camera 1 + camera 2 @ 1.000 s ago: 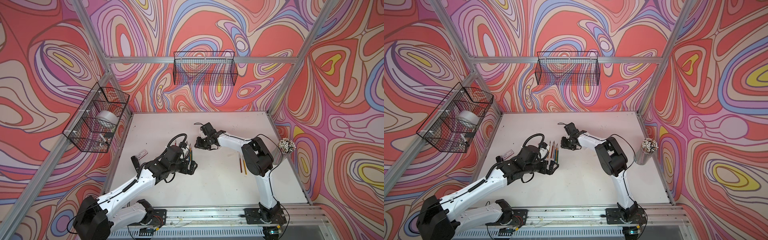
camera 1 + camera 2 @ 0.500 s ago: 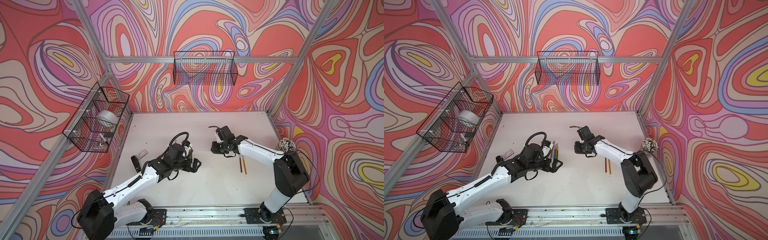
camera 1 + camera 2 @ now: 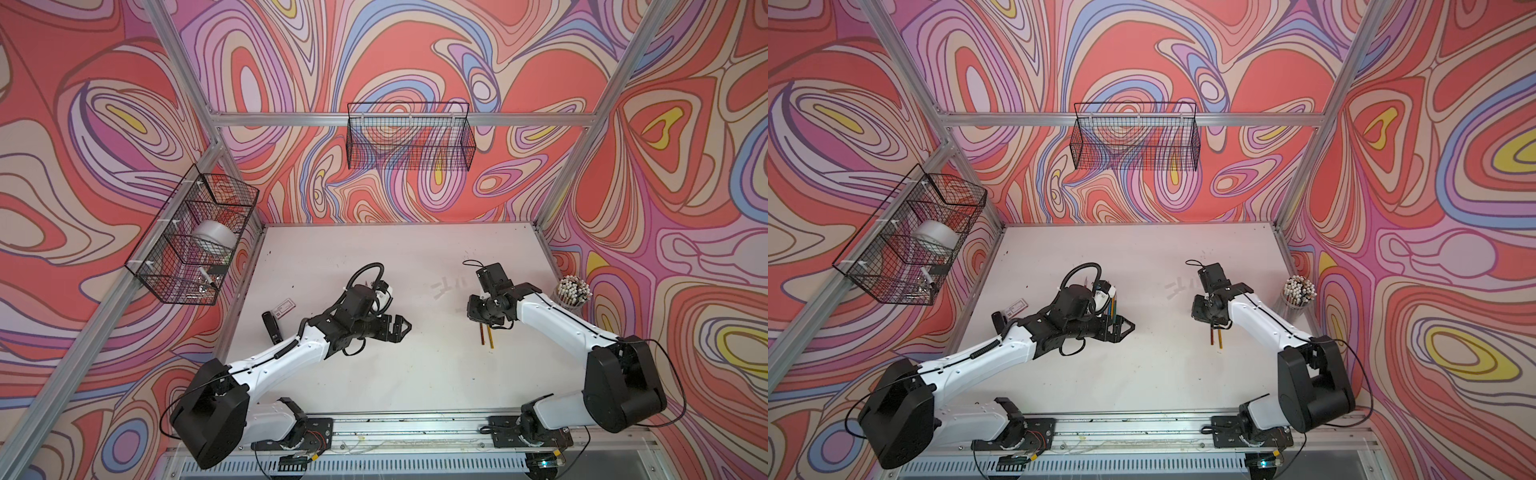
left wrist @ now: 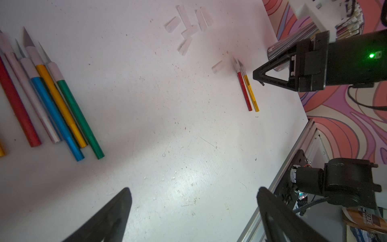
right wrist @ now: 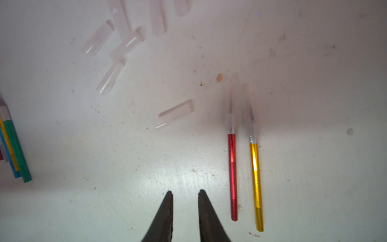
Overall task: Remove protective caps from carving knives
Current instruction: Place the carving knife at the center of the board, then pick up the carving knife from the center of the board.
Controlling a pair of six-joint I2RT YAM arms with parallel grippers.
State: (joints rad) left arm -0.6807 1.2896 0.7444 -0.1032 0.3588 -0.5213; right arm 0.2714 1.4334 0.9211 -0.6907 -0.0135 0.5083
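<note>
I see the left gripper over bare table, jaws spread wide with nothing between them. A row of carving knives in red, blue, gold and green lies side by side near that arm, several with bare grey blades. The right gripper is parted only narrowly and is empty, hovering just beside a red knife and a gold knife that lie parallel; their tips are too blurred for me to tell if they are capped. Loose protective caps lie scattered between the two groups, with a single cap near the red knife's tip.
</note>
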